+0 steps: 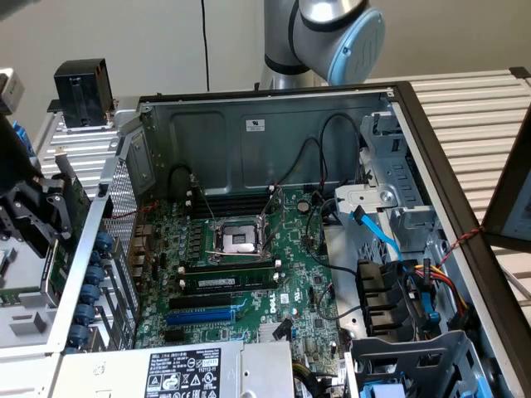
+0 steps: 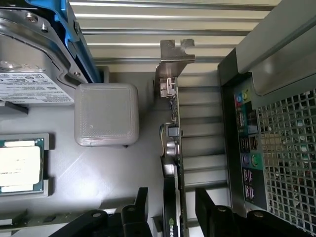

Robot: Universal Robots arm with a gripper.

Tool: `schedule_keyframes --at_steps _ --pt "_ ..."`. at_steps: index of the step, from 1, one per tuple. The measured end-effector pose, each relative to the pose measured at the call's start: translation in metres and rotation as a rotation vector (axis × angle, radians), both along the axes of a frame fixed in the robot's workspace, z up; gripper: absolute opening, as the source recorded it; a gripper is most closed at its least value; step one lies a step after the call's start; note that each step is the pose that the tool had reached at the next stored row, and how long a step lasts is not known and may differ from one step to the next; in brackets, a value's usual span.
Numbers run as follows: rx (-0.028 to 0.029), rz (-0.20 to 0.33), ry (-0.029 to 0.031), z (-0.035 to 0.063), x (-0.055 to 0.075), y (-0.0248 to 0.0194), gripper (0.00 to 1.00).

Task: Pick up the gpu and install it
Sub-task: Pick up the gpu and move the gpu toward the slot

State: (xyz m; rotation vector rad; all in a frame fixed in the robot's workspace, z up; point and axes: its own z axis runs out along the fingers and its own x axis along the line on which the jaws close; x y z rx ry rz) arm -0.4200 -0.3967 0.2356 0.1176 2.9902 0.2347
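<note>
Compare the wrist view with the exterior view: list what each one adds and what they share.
Wrist view: a loose processor, a grey square block, a panel of rear ports. Exterior view: the motherboard with its processor socket, and the arm. Shared: the gpu, on edge beside the case, with the open gripper straddling it.

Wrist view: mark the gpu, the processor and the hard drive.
gpu [image 2: 175, 57], wrist view, on its silver end bracket.
processor [image 2: 19, 165], wrist view, on its metal lid.
hard drive [image 2: 29, 81], wrist view, on its white label.
</note>
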Motion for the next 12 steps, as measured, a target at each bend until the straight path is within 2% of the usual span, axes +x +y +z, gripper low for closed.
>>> schedule_keyframes --at_steps 5,8,9,10,12 --pt "0.0047 0.0 -0.0001 -0.0092 0.001 0.0011 0.51" --pt "0.0134 0.0 0.0011 -0.0129 0.003 0.0017 0.51" --pt "0.0191 0.0 0.0031 -0.0133 0.004 0.0017 0.51" --pt "0.0224 0.0 0.0062 -0.0133 0.004 0.0016 0.51" --pt "0.0244 -0.001 0.0117 -0.0135 0.004 0.0018 0.51"
